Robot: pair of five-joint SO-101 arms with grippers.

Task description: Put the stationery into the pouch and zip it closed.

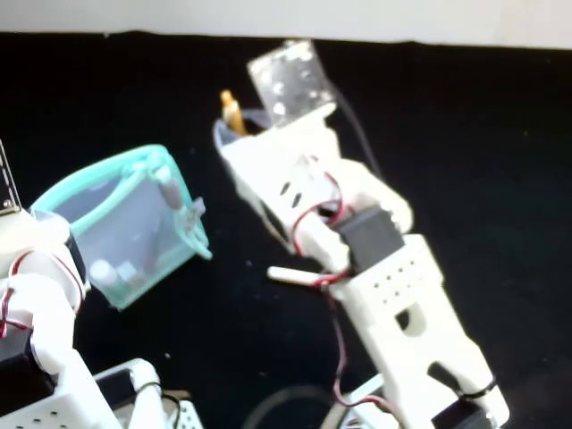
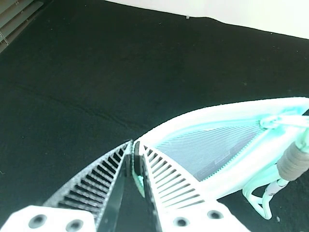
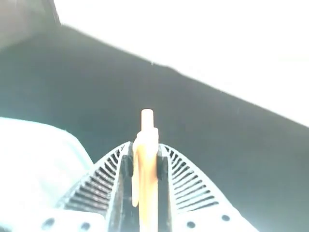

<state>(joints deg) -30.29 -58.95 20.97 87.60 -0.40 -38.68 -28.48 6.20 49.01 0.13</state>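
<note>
**Pouch Pinched at Left, Pen Clasped at Upper Centre**

The teal-rimmed pouch (image 1: 105, 180) is seen left of centre in the high view, tilted above the black table (image 1: 465, 134) with its mouth open. Its rim is pinched by the left gripper (image 2: 133, 147), whose fingers are clamped onto it. An orange pen (image 3: 147, 126) is clasped between the fingers of the right gripper (image 3: 145, 151) at upper centre, apart from the pouch. Some stationery is seen inside the pouch.

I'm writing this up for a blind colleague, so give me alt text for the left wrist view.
The left gripper is shut on the rim of an open teal pouch, seen from just behind the fingers. The pouch's mouth gapes wide against a black table, and a grey cylinder sits close against the pouch's side.
</note>
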